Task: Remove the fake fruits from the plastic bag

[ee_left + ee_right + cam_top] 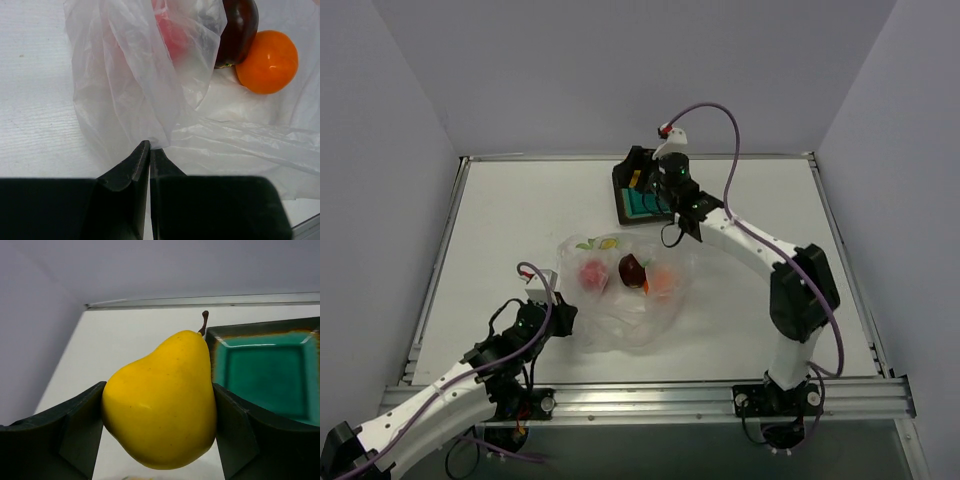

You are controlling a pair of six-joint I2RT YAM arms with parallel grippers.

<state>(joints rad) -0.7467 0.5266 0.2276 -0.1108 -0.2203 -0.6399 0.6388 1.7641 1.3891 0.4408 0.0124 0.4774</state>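
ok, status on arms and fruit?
Left gripper shut on bag edge. Right gripper holds pear beside tray. Red fruit, maroon fruit, orange fruit in bag.

— Any lettering on show out there?
— Nothing legible. The plastic bag (625, 325) carries small yellow and green printed marks (600, 243) near its far edge, but from the top view they're just dabs of colour, too small to make out.
— And the wrist views?
— No words or numbers to read there either.
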